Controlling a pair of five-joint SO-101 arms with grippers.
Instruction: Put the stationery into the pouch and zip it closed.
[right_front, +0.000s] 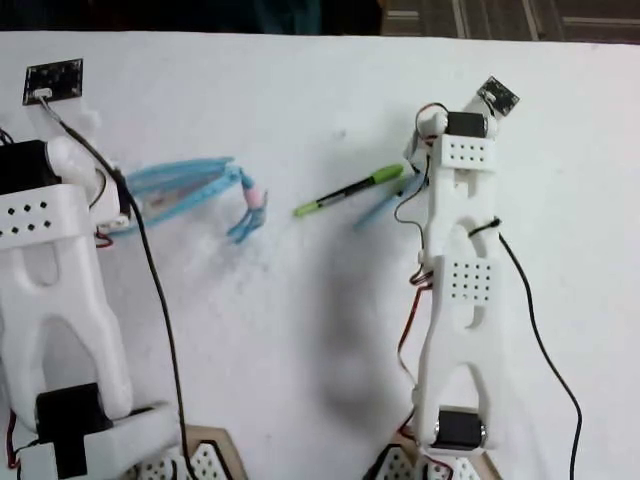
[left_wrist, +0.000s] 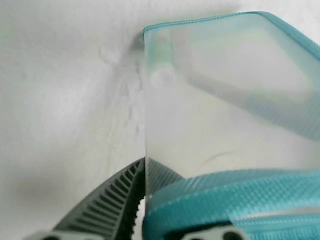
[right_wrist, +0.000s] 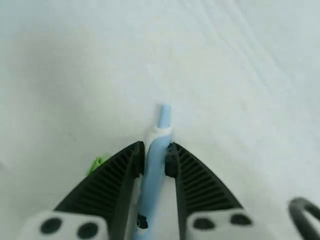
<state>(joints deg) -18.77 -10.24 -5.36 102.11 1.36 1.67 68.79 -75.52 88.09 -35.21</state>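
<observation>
Right end effector (right_wrist: 155, 148) grips a blue pen (right_wrist: 163, 117), left end effector (left_wrist: 145, 172) clamps the pouch (left_wrist: 220, 125) edge

You work in what looks like a small robot lab or maker room. The left arm (right_front: 50, 260) and the right arm (right_front: 460, 290) are white printed plastic, with loose wires (right_front: 158, 290) trailing over a white-covered table (right_front: 300, 340). A bare little circuit board (right_front: 53, 80) (wire plugged in) is mounted on each arm as its wrist camera.
</observation>
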